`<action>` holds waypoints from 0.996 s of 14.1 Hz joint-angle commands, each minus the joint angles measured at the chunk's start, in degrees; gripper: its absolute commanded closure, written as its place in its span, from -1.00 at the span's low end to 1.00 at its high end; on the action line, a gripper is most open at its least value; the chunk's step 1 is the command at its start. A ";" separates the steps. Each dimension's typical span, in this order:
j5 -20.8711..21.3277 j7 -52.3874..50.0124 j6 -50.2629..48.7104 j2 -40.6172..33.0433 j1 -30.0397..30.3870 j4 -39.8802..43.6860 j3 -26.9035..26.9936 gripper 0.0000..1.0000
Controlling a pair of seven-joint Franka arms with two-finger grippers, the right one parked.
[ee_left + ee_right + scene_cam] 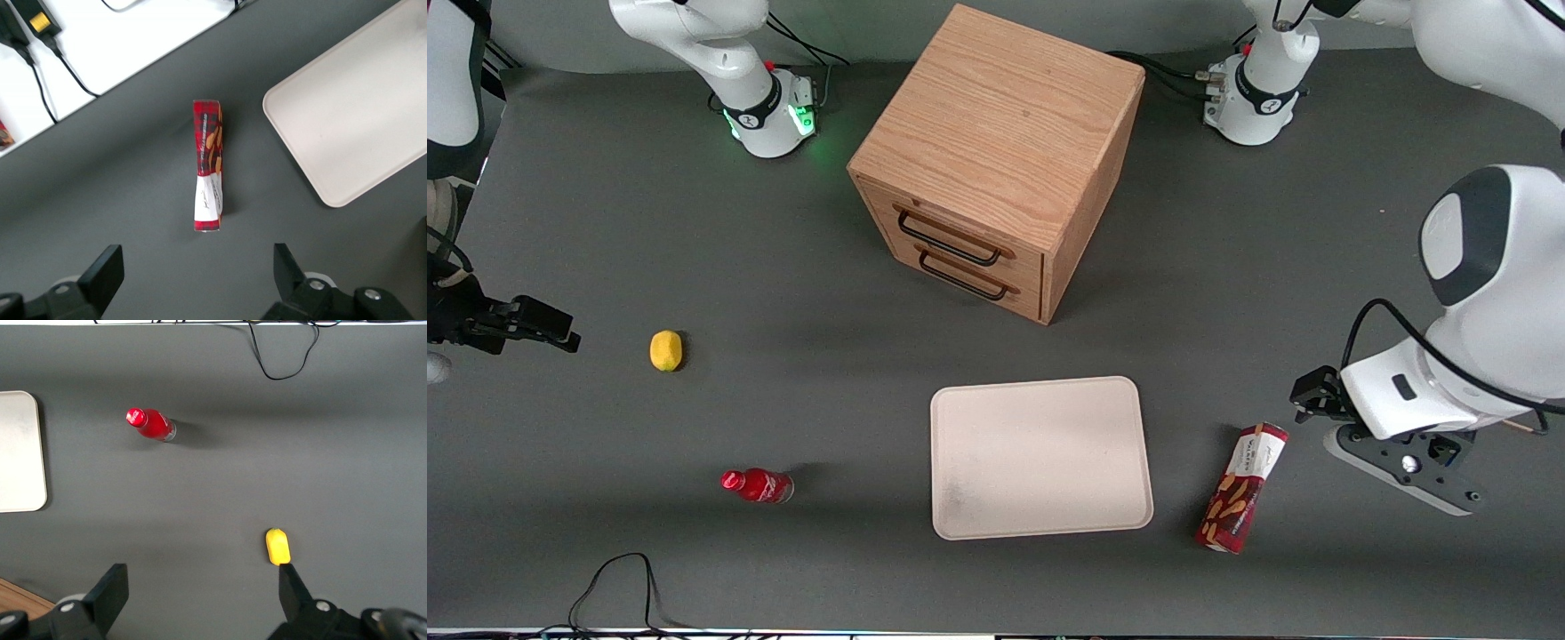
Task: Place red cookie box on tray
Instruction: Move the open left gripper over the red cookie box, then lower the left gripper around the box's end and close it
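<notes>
Nearest the front camera lies the long, narrow dark-red cardboard cookie box (1242, 488), flat on the dark grey worktop (783, 267), its white end pointing away from that camera and its cookie-printed end toward it. It sits just beside the flat cream-white rectangular tray (1040, 458) with rounded corners, apart from the tray's rim, on the side toward the working arm's end of the worktop. The tray carries nothing.

The hand (193, 277) hovers above the worktop, near the box's white end but not touching it, its two black fingers (103, 270) spread wide apart and holding nothing.

The step in hand looks to be the approach for the grasp. To do it well, the hand should come forward until it is over the middle of the box's length, with the fingers straddling the narrow width rather than the long axis; the wrist view suggests they already line up that way. Descend straight, close on the two long sides, then lift clear of the tray's low rim before carrying the box across and setting it flat inside.

A wooden two-drawer cabinet (996, 160), a small red bottle (758, 485) and a yellow lemon (665, 350) lie well clear.
</notes>
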 commanded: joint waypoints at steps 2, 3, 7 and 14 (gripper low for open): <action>1.17 0.56 8.82 -0.06 0.04 -7.04 0.05 -1.00; 1.26 0.65 11.29 0.11 0.04 -8.97 0.05 -1.00; 2.66 0.65 21.58 3.44 0.04 -14.35 0.05 -1.00; 3.54 0.56 29.50 8.72 0.21 -17.07 0.05 -1.00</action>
